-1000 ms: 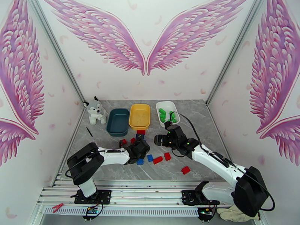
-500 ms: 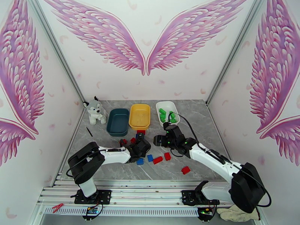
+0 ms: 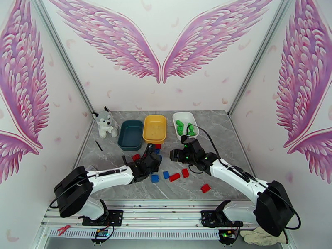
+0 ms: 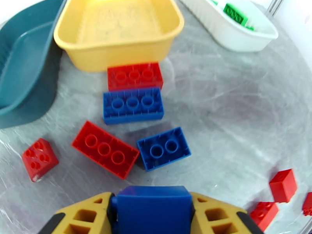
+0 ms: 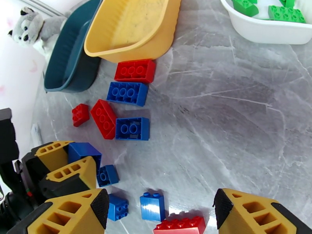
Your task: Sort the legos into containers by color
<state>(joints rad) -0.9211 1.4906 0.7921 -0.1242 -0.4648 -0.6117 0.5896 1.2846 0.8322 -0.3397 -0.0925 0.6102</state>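
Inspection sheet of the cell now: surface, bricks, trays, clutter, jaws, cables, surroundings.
Surface: grey marbled table, no spills seen.
Job's things: green bricks in white tray; teal tray and yellow tray hold no bricks; red bricks and blue bricks loose on table.
Clutter: plush husky beside teal tray; black stick; glove and red clip by the front rail.
Grippers: left gripper, jaws shut on a blue brick; right gripper, jaws open, holding nothing.
Cables: black cable looped over the right arm.
Surroundings: white walls with pink wing murals.
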